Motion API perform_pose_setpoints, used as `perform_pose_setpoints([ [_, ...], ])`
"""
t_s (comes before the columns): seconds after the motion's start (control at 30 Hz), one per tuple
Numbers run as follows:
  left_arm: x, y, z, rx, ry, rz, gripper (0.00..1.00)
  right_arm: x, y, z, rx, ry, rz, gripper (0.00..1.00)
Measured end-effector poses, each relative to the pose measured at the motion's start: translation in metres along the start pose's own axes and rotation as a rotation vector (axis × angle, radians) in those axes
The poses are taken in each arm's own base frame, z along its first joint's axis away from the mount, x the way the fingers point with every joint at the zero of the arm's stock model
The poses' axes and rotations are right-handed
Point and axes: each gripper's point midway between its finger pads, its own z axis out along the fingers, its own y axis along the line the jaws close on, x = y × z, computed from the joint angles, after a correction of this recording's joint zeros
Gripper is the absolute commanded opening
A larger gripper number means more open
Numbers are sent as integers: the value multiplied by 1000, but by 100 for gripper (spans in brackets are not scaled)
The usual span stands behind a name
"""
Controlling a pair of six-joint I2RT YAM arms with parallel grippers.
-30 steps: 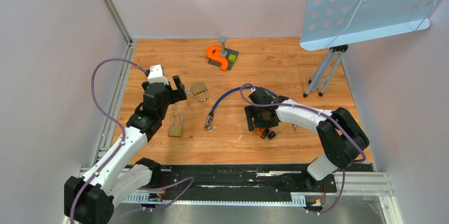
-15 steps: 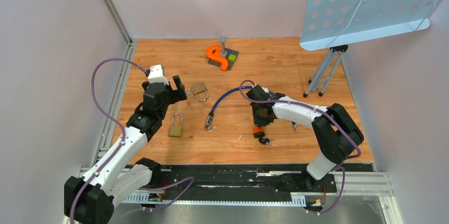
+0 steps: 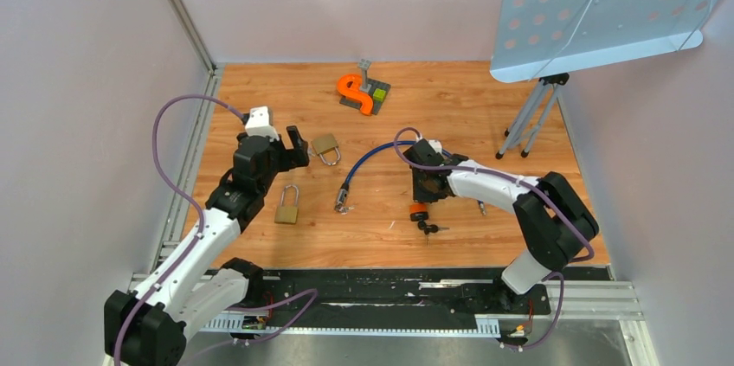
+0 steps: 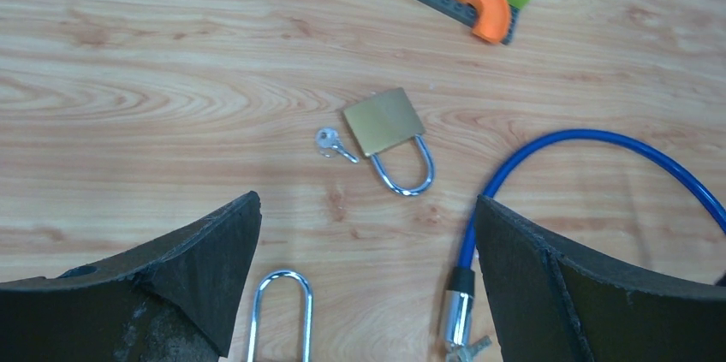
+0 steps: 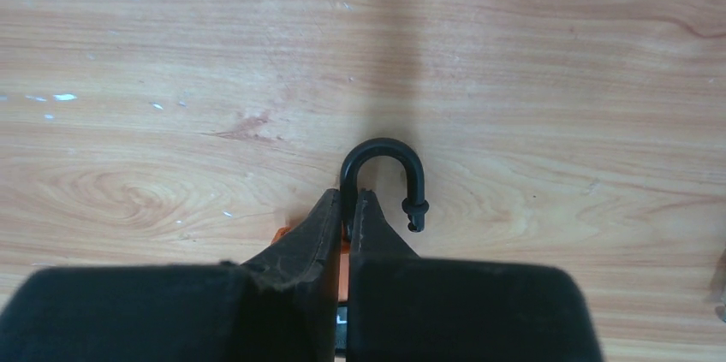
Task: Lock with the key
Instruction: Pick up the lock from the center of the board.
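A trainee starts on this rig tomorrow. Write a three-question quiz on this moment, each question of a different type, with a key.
1. True or false: the right gripper is shut on the black shackle of the orange padlock.
2. Fill in: the left gripper hovers above the table with its jaws ____.
3. Multiple choice: the small silver key is
A) on the table beside a brass padlock
B) between the right gripper's fingers
C) between the left gripper's fingers

Key: 1 true; 2 open; 3 A.
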Motion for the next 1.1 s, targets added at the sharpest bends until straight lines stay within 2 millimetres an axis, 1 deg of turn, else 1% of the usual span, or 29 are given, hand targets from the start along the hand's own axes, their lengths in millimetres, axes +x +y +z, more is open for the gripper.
perform_pose_setpoints([
  [0.07,3,-11,-1,62,15,2,100,-6,3,-4,-28,-44,15,0],
  [0.17,11,-27,-4,165,43,5,100,-22,11,-22,-97,-141,43,0],
  [0.37,33,-68,-6,416,92,-14,99,-73,37,-82,-320,-431,101,0],
  [0.4,36,-76,-5,464,96,-24,99,-80,40,-90,-350,-471,108,0],
  [0.5,45,-93,-3,561,115,-56,99,-96,49,-110,-423,-571,114,0],
  [0.6,50,-108,-3,651,122,-87,99,-106,54,-122,-461,-626,109,0],
  [0.7,45,-127,-7,740,94,-87,98,-112,59,-131,-493,-657,111,0],
  [0.8,41,-153,-20,844,53,-53,98,-117,64,-140,-523,-666,130,0],
  [0.9,41,-180,-37,940,10,2,97,-124,71,-154,-568,-665,177,0],
  [1.03,42,-206,-51,994,-53,84,97,-135,79,-176,-623,-650,276,0],
  [1.1,42,-221,-56,996,-99,145,95,-139,82,-186,-641,-632,328,0],
])
